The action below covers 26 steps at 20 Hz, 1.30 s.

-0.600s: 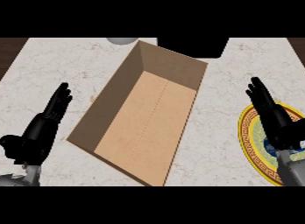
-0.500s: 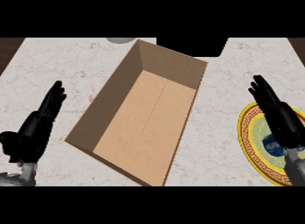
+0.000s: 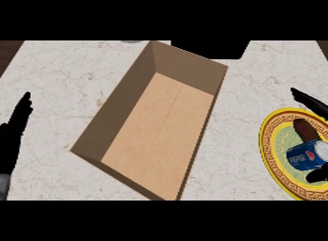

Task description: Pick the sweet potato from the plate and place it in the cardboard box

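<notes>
Sweet potato (image 3: 306,130): a dark brown piece lying on the far half of the gold-rimmed plate (image 3: 267,150), which sits at the right edge of the surface (image 3: 62,80). Just beside the sweet potato, on its near side, a blue can (image 3: 307,156) lies on the same plate. My right hand (image 3: 320,106) comes in from the right edge. Its fingers are straight and spread over the plate's far rim, with a further dark part of it over the near rim, and it grips nothing. The sweet potato lies between these two parts, untouched. The cardboard box (image 3: 118,113) stands open-topped at the centre of the surface, set on a diagonal and apart from the plate. My left hand (image 3: 5,146) rests near the left edge with straight fingers, holding nothing.
</notes>
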{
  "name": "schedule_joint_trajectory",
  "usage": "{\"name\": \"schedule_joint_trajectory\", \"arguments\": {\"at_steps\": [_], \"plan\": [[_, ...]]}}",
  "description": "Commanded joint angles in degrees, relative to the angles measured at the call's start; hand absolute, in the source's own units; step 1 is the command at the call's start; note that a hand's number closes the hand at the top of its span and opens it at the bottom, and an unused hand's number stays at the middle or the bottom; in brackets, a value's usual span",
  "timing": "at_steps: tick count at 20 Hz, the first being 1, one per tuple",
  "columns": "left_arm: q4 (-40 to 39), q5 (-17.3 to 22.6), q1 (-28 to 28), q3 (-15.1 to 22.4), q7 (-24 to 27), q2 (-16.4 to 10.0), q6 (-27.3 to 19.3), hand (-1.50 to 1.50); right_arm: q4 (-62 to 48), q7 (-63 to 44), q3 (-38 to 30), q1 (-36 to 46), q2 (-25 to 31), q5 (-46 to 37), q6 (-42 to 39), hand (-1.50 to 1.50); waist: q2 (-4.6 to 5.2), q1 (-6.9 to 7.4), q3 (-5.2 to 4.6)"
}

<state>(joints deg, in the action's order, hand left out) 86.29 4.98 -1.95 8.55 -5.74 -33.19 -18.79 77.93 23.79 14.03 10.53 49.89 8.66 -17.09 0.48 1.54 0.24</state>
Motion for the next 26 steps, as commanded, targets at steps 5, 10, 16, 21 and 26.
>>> {"name": "schedule_joint_trajectory", "arguments": {"at_steps": [5,10,16,21,26], "plan": [[-3.9,-2.3,-0.8,-0.1,-0.5,0.2,-1.3,0.00,-19.2,31.9,-2.7,-0.6,5.4,-1.4,-16.4,-1.50,0.82,0.73,0.35],[-5.7,-3.0,-2.8,-0.1,-0.2,0.2,-0.6,0.00,-22.8,39.9,-0.9,4.6,11.6,-13.4,-7.1,-1.50,0.60,1.27,0.21],[-8.6,-2.1,-4.7,-1.3,1.6,0.5,1.0,0.00,-26.2,41.1,8.2,10.0,14.8,-28.9,0.3,-1.50,0.76,2.24,-0.03],[-8.6,-2.5,-5.6,-1.7,1.1,-0.6,2.8,0.00,-31.5,36.6,14.9,18.4,11.0,-40.1,3.5,-1.50,0.51,2.50,-0.09],[-10.2,-3.4,-3.4,-2.6,3.5,1.3,1.4,0.00,-36.8,33.8,19.6,25.9,5.0,-47.7,0.8,-1.50,0.15,1.41,-0.19]]}}
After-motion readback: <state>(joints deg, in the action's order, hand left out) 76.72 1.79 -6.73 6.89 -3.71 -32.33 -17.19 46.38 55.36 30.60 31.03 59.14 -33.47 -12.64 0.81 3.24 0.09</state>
